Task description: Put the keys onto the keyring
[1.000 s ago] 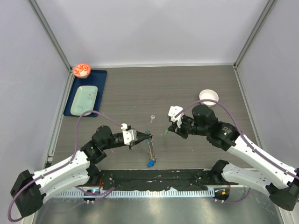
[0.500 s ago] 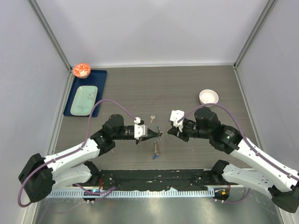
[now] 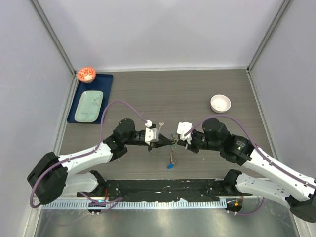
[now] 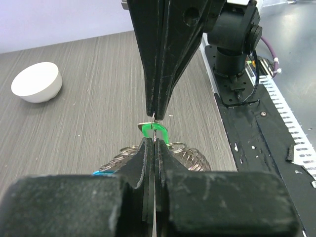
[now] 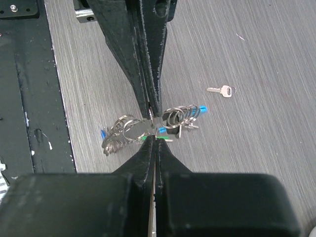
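My left gripper point(image 3: 170, 142) is shut on a ring of the keyring point(image 3: 172, 156), whose silvery chain hangs below it with the dark-blue tag point(image 3: 170, 167) at the bottom. My right gripper point(image 3: 178, 141) is shut on the green-headed key point(image 4: 155, 131) and meets the left gripper tip to tip. In the left wrist view the green head sits right at my left gripper point(image 4: 154, 141), with chain coils point(image 4: 193, 159) behind it. In the right wrist view the keyring point(image 5: 127, 131) hangs just beyond my right gripper point(image 5: 154, 139). The silver key point(image 3: 161, 124) lies on the table behind them and shows in the right wrist view point(image 5: 223, 90).
A white bowl point(image 3: 220, 103) stands at the right rear and shows in the left wrist view point(image 4: 37, 81). A blue tray point(image 3: 106, 81) holding a pale green plate point(image 3: 90, 105) lies at the left rear, with an orange-filled bowl point(image 3: 86, 74) at its corner. A black mat point(image 3: 163, 190) runs along the near edge.
The left gripper has moved towards the right one. The left one carried the keyring right. The right one kept the green key nearly in place; the tips now meet.
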